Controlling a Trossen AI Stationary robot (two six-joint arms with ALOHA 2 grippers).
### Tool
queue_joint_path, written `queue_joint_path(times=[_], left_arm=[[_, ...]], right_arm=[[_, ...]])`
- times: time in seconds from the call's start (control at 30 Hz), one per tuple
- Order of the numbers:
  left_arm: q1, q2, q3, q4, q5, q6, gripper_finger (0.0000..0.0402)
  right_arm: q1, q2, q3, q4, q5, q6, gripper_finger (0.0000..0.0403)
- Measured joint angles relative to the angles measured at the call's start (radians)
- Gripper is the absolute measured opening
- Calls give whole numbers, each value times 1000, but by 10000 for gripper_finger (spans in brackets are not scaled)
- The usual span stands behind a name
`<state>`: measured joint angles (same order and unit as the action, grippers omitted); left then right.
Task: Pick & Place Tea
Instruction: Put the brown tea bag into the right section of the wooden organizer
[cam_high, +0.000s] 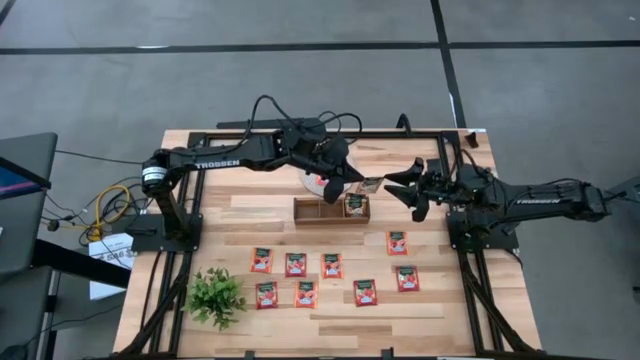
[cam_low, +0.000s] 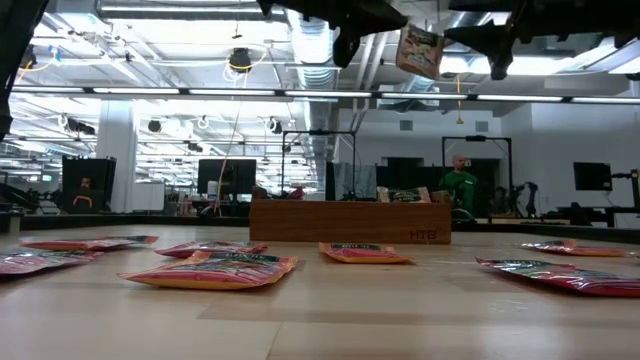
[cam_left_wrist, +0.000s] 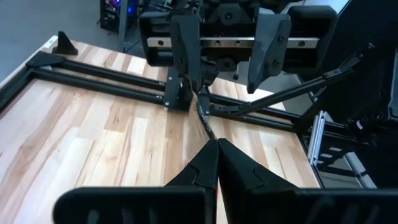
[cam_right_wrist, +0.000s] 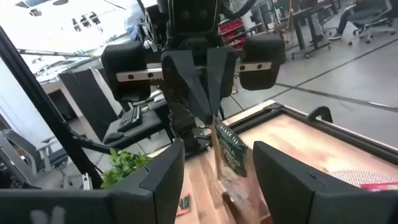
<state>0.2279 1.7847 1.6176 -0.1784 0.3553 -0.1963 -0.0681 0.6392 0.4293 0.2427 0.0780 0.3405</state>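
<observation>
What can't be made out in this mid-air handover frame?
- Print on the sachet gripped by the left hand: blurred in the right wrist view, too small in the high view.
- Tray contents: in the low view its front wall hides all but a few tops.
- Round mat: largely covered by the left arm in the high view.

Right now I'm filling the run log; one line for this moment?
left gripper: shut on tea sachet | right gripper: part open beside sachet | above wooden tray
</observation>
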Motion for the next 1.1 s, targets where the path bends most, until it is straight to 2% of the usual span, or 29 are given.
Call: queue_joint_path(times=[0.33, 0.5, 0.7, 1.1], left_arm=[[0, 0, 0, -73, 29, 0, 0], [0, 0, 0, -69, 40, 2, 0], [1, 0, 0, -67, 50, 2, 0], [1, 0, 0, -56, 34, 5, 0]], right_arm=[[-3, 2, 0, -8, 27, -61, 172], [-26, 3, 0, -93, 26, -40, 169], [-40, 3, 0, -85, -28, -26, 179], [-39, 3, 0, -82, -65, 11, 189]])
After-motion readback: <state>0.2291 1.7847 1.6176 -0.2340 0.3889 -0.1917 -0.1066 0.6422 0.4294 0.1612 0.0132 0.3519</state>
